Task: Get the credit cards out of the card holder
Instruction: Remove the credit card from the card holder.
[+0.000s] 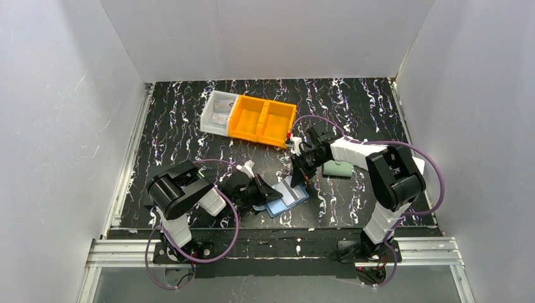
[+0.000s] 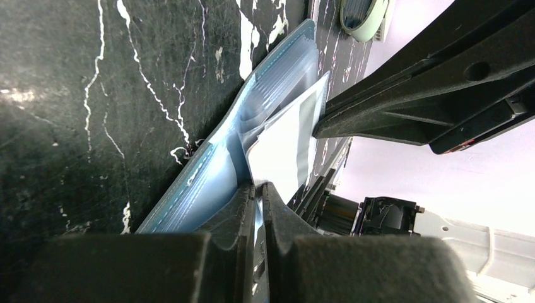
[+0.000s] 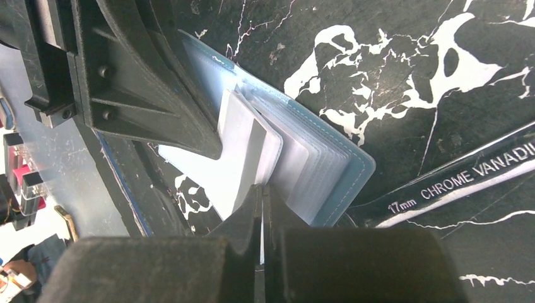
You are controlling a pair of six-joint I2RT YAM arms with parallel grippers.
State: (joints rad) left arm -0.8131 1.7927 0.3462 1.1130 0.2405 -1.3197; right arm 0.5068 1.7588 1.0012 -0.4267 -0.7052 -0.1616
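Black marbled worktop (image 1: 176, 126); blue card holder (image 3: 315, 164) lies open and flat near the front edge, between both arms. Left fingers (image 2: 238, 211) pinched together at its edge, likely anchoring it; pocket or card, cannot tell. Right fingers (image 3: 243, 221) clamped on a pale credit card (image 3: 243, 142) half out of the clear pockets. Spanner (image 3: 454, 183) just beside; left arm crowds the exit path.

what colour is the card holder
The small folding card holder is blue, lighter inside; clearest in the right wrist view.

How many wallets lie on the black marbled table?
2: a blue folding card holder at front centre; a grey-green wallet just behind it, to the right.
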